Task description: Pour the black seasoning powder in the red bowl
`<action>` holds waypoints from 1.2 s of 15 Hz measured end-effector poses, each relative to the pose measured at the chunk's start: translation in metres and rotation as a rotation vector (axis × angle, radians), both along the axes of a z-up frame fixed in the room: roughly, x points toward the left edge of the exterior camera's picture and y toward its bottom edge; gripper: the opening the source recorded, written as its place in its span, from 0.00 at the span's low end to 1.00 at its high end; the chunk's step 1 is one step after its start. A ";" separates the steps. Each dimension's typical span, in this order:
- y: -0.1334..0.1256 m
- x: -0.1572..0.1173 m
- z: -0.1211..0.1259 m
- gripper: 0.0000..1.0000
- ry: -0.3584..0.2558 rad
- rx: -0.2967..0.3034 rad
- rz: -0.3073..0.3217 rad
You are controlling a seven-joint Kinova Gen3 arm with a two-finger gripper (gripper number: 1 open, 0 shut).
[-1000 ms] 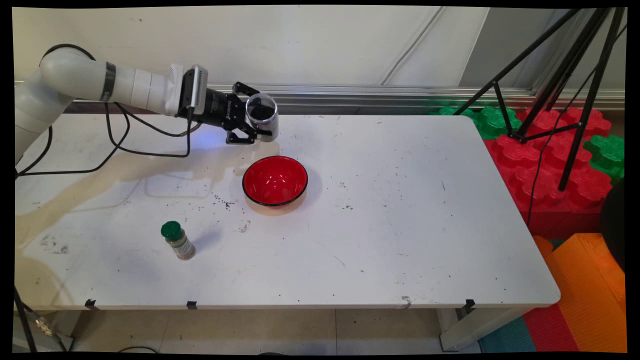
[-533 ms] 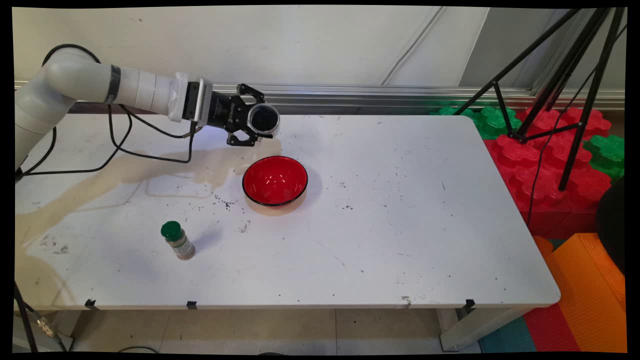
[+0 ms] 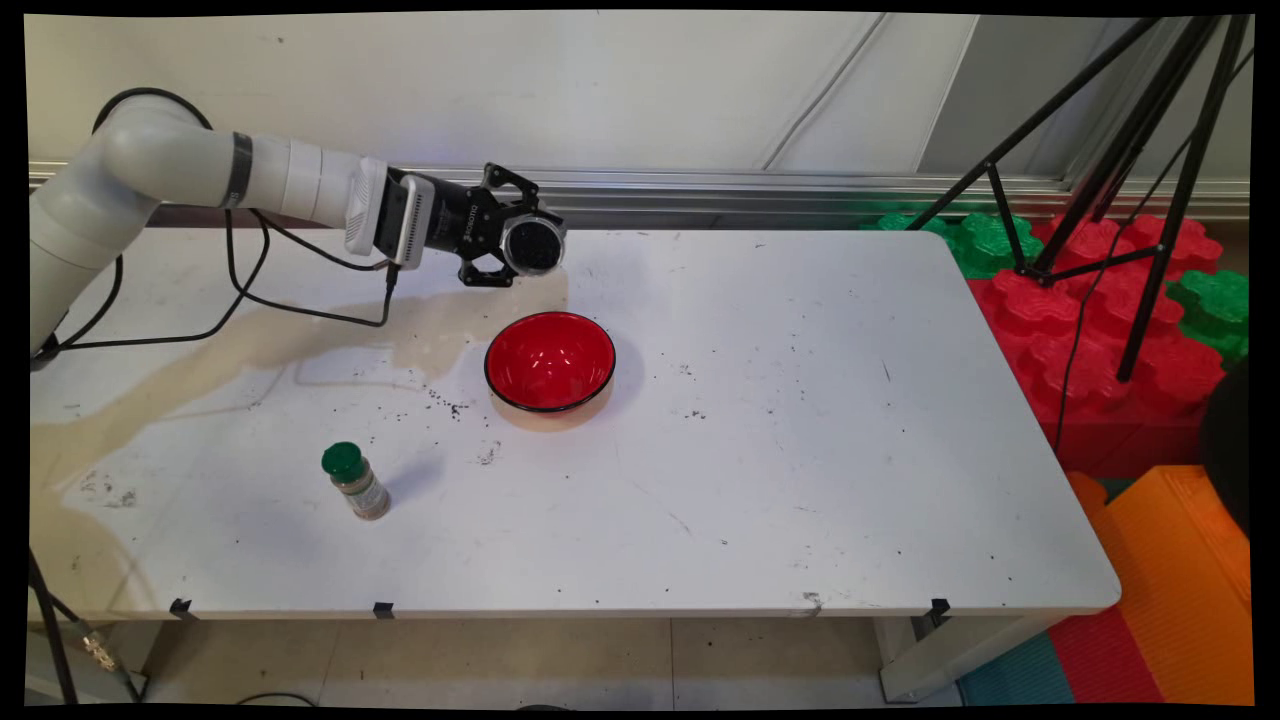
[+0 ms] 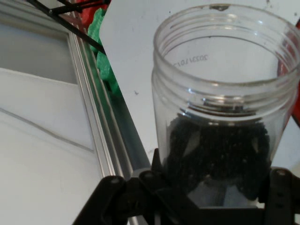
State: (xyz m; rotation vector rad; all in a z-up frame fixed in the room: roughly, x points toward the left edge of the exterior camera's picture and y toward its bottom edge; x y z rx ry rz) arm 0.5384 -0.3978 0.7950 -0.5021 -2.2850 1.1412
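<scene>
Standing near the front edge, the shaker hasn't budged, and the bowl sits put mid-table. Beyond it, the gripper, clamped on the jar of dark grains, has tipped it further toward the front.

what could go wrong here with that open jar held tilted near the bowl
1. The clear jar of black grains is tilted partway toward the front in the hand, lidless and behind the red bowl rather than over it, so grains may spill onto the white table.
2. Dark grains already dot the table left of the bowl; more could scatter there.
3. The smooth jar might slip if the grip is loose.
</scene>
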 end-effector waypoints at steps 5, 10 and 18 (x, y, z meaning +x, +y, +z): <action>-0.002 0.000 -0.003 0.00 -0.112 -0.097 -0.048; -0.003 -0.002 -0.006 0.00 -0.196 -0.183 -0.099; -0.002 -0.005 -0.007 0.00 -0.322 -0.319 -0.187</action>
